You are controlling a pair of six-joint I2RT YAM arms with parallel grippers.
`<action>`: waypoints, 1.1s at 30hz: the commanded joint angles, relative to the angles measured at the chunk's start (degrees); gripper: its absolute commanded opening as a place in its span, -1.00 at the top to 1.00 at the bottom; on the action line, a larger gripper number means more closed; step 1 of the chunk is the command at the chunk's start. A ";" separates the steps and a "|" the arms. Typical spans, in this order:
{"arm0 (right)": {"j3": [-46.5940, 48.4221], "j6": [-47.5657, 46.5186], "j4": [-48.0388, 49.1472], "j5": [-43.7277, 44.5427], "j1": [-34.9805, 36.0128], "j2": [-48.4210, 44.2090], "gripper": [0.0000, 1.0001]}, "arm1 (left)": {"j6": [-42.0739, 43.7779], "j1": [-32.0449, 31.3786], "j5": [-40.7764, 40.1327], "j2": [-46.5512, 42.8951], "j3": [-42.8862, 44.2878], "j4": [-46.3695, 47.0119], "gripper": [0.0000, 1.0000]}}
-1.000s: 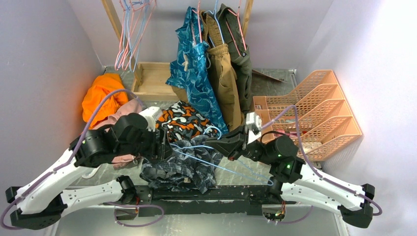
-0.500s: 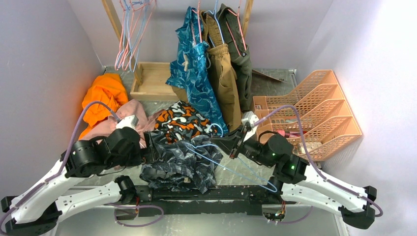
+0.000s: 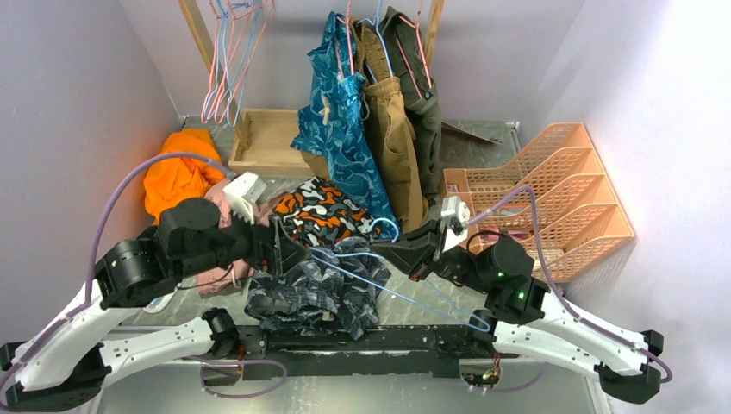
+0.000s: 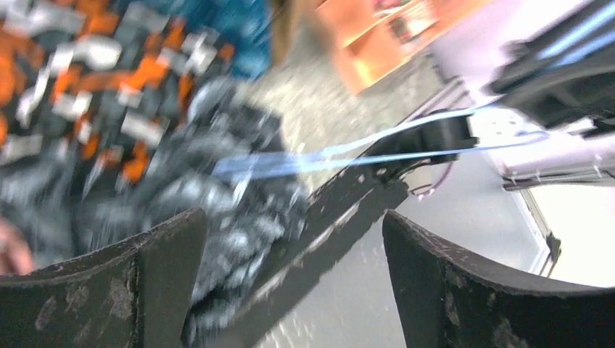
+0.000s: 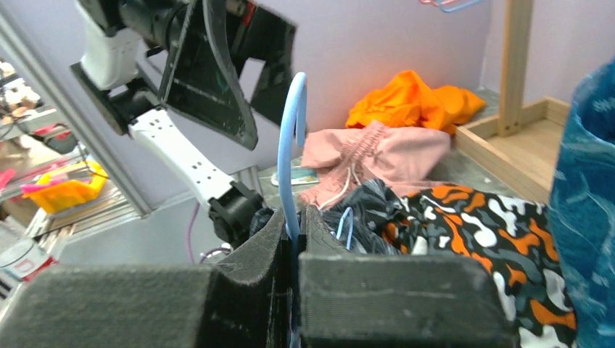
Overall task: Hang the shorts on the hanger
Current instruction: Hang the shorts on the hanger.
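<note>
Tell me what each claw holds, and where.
Right claw grips the hanger at its neck, just below the hook. Left claw is open, holding nothing.

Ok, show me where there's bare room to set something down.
Bare table shows between the shorts and the right arm, under the hanger. The wooden tray at the back left looks empty. Centre and left are crowded with piled clothes.
</note>
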 commanded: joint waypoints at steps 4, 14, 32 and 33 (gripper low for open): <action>7.26 1.93 6.30 -8.96 -0.01 4.94 1.00 | 33.68 -0.22 24.61 7.86 6.25 25.24 -0.88; 10.83 4.17 5.04 -10.85 -0.06 6.40 1.00 | 45.70 -0.22 45.07 11.84 6.25 26.68 -0.89; 15.35 3.63 0.19 -14.72 -0.03 9.29 1.00 | 49.64 -0.22 51.47 17.80 4.63 25.52 0.85; 16.01 3.13 -1.42 -13.84 -0.07 9.39 1.00 | 49.40 -0.23 50.49 17.55 4.58 25.48 0.86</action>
